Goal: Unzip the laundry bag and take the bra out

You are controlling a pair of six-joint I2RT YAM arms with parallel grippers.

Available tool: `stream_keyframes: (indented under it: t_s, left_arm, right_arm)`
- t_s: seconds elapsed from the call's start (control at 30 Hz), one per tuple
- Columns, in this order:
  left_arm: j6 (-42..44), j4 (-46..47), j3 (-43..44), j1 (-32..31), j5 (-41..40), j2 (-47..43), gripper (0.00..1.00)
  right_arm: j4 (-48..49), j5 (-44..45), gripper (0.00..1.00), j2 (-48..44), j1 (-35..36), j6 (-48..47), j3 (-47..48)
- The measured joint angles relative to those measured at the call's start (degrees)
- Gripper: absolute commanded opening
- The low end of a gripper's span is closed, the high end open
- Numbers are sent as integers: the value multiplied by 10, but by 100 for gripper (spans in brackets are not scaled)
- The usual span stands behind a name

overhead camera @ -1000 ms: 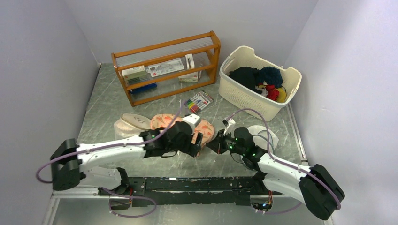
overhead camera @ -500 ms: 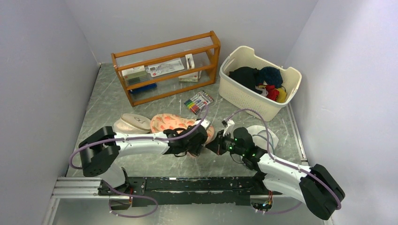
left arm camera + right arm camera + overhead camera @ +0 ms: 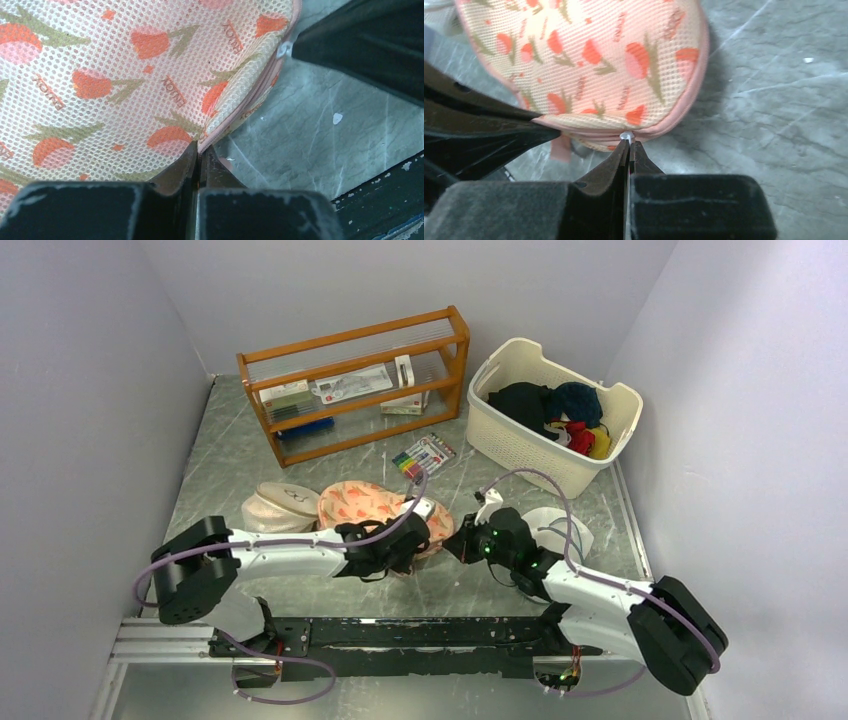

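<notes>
The floral laundry bag [image 3: 370,506] lies mid-table between both arms, its zip closed along the pink edge. My left gripper [image 3: 412,540] is shut on the bag's pink rim at its near edge; the left wrist view shows that gripper [image 3: 200,149] pinching the seam below the printed mesh of the bag [image 3: 125,85]. My right gripper [image 3: 463,539] is shut on the small pale zip pull [image 3: 626,135] at the bag's right end, the gripper [image 3: 629,143] just under the bag [image 3: 599,60]. The bra is hidden.
A beige pouch with a spectacles drawing [image 3: 283,500] lies left of the bag. Behind stand a wooden rack [image 3: 350,340], a marker pack [image 3: 424,456] and a cream basket [image 3: 520,445] of dark clothes. A white mesh disc [image 3: 560,525] lies by the right arm.
My left arm dropped low, reached to the bag's near rim, and its gripper went from open to shut on the seam. The right gripper kept its hold and shifted slightly.
</notes>
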Motion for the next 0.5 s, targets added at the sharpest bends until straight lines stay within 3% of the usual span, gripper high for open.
stream_keyframes:
  t_s: [0.27,0.5]
  left_arm:
    - [-21,0,-42,0,-10,-41,7]
    - [-37,15,-71,2,-14,-50,7]
  right_arm:
    - [3,77,0,49,-27,0,17]
    - [31,49,0,103,-42,-58,39]
